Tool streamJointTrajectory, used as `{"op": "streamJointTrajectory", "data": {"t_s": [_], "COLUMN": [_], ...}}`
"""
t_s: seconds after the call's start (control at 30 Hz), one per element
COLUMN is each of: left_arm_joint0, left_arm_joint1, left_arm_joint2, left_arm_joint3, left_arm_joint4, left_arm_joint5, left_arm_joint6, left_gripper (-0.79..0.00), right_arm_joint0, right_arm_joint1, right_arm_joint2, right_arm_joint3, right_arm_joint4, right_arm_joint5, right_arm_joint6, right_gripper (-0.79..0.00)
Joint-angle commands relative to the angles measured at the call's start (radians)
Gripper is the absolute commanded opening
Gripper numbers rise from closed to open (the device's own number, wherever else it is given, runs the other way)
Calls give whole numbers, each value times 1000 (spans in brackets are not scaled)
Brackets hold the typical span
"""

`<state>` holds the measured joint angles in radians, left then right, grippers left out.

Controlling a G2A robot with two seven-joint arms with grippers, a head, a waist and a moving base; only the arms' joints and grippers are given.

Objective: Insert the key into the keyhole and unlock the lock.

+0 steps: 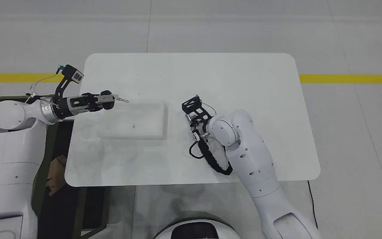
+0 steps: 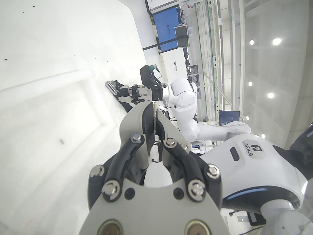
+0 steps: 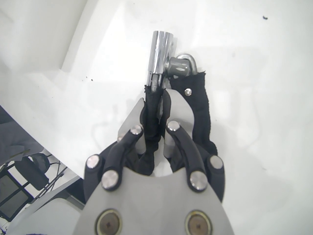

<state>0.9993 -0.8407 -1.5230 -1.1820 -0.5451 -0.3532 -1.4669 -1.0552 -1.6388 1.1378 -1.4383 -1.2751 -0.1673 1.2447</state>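
Your left claw (image 2: 154,114) is pinched fully shut on the key (image 1: 122,98). From the wrist the key shows edge-on as a thin line between the black pads (image 2: 148,122). Its tip sticks out past the fingertips toward the middle of the table (image 1: 250,71), which looks like a grip chosen to leave the working end free to enter a hole.

Your right claw (image 3: 159,99) is also closed. It clamps the lock (image 3: 160,50) by its black-sleeved cable, just behind the chrome barrel, so the barrel stands clear of the fingers. A grey fitting and a metal loop sit touching the barrel's side. The rest of the cable (image 1: 206,156) trails back beside the forearm. Holding behind the barrel probably keeps its end open for the key, though you cannot make out the keyhole itself here.

Further out, a shallow white tray (image 1: 134,119) lies on the table between the two arms. The key hangs over the tray's edge on the left arm's side, and the lock sits just past the opposite edge.

Key and lock are well apart, so insertion has not begun. Judging by the poses, you need to bring the tips together and line the blade up with the barrel's axis. A small tilt could jam the key.
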Motion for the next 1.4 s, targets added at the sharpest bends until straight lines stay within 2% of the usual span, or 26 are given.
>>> {"op": "streamJointTrajectory", "data": {"t_s": [0.0, 0.2, 0.37, 0.63, 0.67, 0.73, 0.83, 0.9, 0.97, 1.07, 1.23, 1.37], "left_arm_joint0": [0, 0, 0, 0, 0, 52, 110, 125, 124, 96, 42, 38], "left_arm_joint1": [0, 0, 0, 0, 0, -3, -22, -37, -60, -88, -128, -130], "left_arm_joint2": [0, 0, 0, 0, 0, -15, 8, 47, 112, 193, 282, 284], "left_arm_joint3": [0, 0, 0, 0, 0, -63, -142, -162, -152, -120, -78, -75], "left_arm_joint4": [0, 0, 0, 0, 0, -56, -216, -306, -420, -474, -511, -510], "left_arm_joint5": [0, 0, 0, 0, 0, -15, -19, -22, -3, 22, 83, 83], "left_arm_joint6": [0, 0, 0, 0, 0, 61, 138, 161, 202, 228, 261, 264], "left_gripper": [-785, -785, -785, -785, -785, -785, -785, -785, -785, -785, -785, -785], "right_arm_joint0": [-2, -58, -131, -133, -149, -234, -260, -246, -217, -166, -86, -76], "right_arm_joint1": [-2, 7, 24, 26, 26, 27, 33, 39, 46, 56, 79, 87], "right_arm_joint2": [3, 115, 245, 251, 250, 277, 328, 350, 365, 375, 344, 343], "right_arm_joint3": [1, -153, -287, -293, -304, -347, -284, -229, -131, -3, 117, 120], "right_arm_joint4": [-6, 111, 310, 307, 317, 437, 671, 803, 1017, 1279, 1501, 1506], "right_arm_joint5": [1, -36, -70, -76, -79, -116, -207, -270, -340, -382, -348, -350], "right_arm_joint6": [1, 21, 58, 55, 41, -85, -167, -157, -123, -31, 61, 58], "right_gripper": [-785, -785, -785, -785, -785, -785, -785, -785, -785, -785, -785, -785]}}
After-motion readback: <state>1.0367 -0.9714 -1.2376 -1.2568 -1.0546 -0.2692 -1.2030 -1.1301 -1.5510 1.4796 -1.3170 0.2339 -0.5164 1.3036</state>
